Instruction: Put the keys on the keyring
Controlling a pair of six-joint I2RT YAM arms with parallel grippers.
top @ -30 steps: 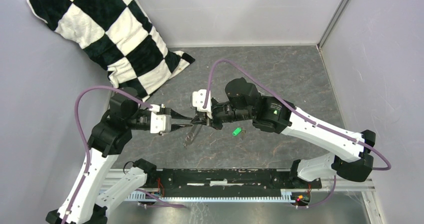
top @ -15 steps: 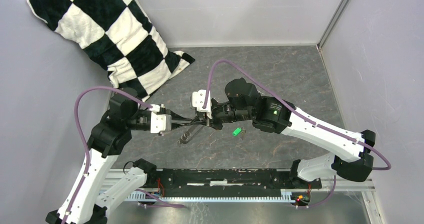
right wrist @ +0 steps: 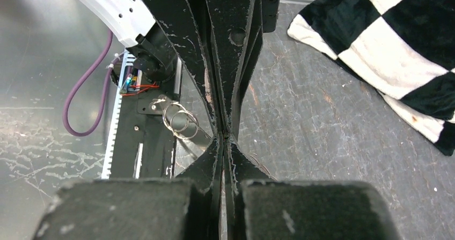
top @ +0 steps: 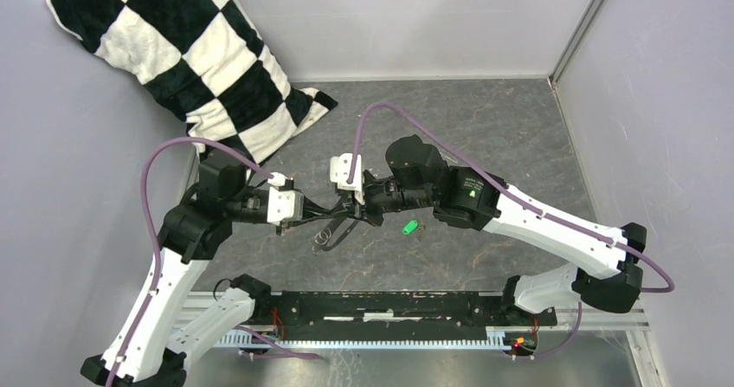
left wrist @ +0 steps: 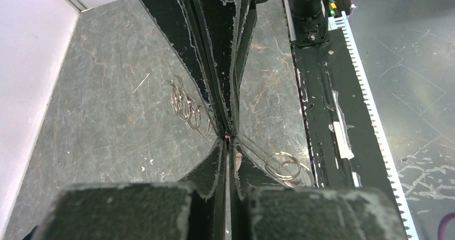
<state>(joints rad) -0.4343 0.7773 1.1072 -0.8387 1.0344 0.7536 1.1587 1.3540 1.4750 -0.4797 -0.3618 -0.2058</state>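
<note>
One key (top: pixel 410 227), dark with a bright green tag, lies flat on the bench (top: pixel 502 136) about midway across and nearer the near edge than the far one, just under the right arm's wrist and apart from everything else. To its left the keyring (top: pixel 331 232) hangs clear of the bench, a thin dark loop with small silvery rings (left wrist: pixel 189 110) strung along its rim. The left gripper (top: pixel 322 215) and the right gripper (top: pixel 350 211) meet tip to tip over it. Both have their jaws pressed fully together, and the loop's band runs into the spot where the tips pinch. A black rail (top: pixel 389 305) runs along the near edge, and a black-and-white checked pillow (top: pixel 186 67) leans in the far left corner.
</note>
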